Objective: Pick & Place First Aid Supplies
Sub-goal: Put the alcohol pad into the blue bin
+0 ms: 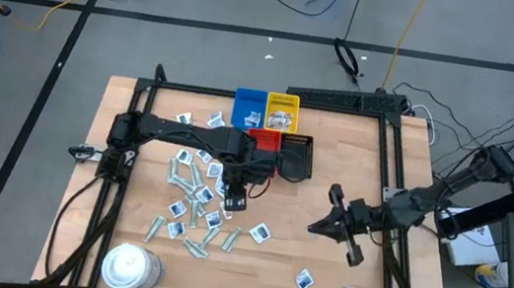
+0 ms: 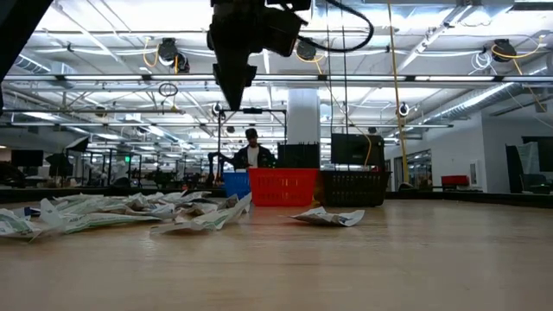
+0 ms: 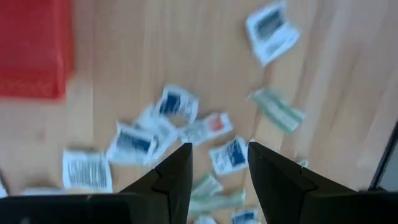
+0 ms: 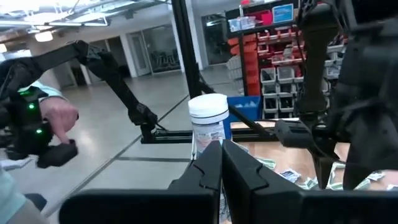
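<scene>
High view: left hand (image 1: 236, 201) hovers with fingers parted and empty over the heap of first aid supplies (image 1: 192, 200) left of the table's (image 1: 353, 167) middle | step: choosing a packet to pick | next: descend onto one, close | right hand (image 1: 338, 231) clenched, empty, moving right of middle

We saw a pale wooden worktop (image 1: 353, 167). Near the middle of its far edge stood four small trays in a cluster: a blue tray (image 1: 248, 106) and a yellow tray (image 1: 282, 111) side by side, and touching them on the near side a red tray (image 1: 264, 141) and a black tray (image 1: 296, 156). A round white tub (image 1: 129, 268) stood at the near left corner. Beyond the worktop we noticed a person (image 2: 251, 149) in the room, and a person's hand (image 4: 57, 117) on a dark device.
</scene>
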Action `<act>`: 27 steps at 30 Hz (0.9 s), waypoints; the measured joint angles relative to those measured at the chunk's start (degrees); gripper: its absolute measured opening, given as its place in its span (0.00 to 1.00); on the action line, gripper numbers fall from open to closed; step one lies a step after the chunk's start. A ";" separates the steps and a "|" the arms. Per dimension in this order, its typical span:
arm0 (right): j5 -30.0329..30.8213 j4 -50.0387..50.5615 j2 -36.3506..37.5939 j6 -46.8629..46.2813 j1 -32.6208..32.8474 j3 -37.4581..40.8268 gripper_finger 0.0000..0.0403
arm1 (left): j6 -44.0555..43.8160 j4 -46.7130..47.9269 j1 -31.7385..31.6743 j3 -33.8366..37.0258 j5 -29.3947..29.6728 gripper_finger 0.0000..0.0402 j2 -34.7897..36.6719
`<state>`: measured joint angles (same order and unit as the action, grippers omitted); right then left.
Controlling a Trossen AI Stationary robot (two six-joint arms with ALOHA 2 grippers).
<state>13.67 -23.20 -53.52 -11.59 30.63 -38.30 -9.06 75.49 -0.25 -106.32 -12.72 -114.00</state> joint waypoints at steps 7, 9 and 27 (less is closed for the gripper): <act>-7.69 2.09 -2.82 1.27 -8.25 -6.20 0.00 | 4.50 -14.85 -1.72 -0.11 -0.99 0.40 9.50; -9.67 4.58 -4.96 2.19 -10.96 -9.83 0.00 | 5.91 -19.01 -2.33 -0.11 -0.93 0.40 12.44; -30.55 11.51 -22.19 5.29 -26.64 -43.06 0.00 | 10.88 -39.47 -2.24 -0.15 -2.32 0.40 25.92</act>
<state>-16.88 -11.69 -75.71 -6.30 3.99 -81.36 1.83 36.02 -2.49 -106.48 -15.04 -88.07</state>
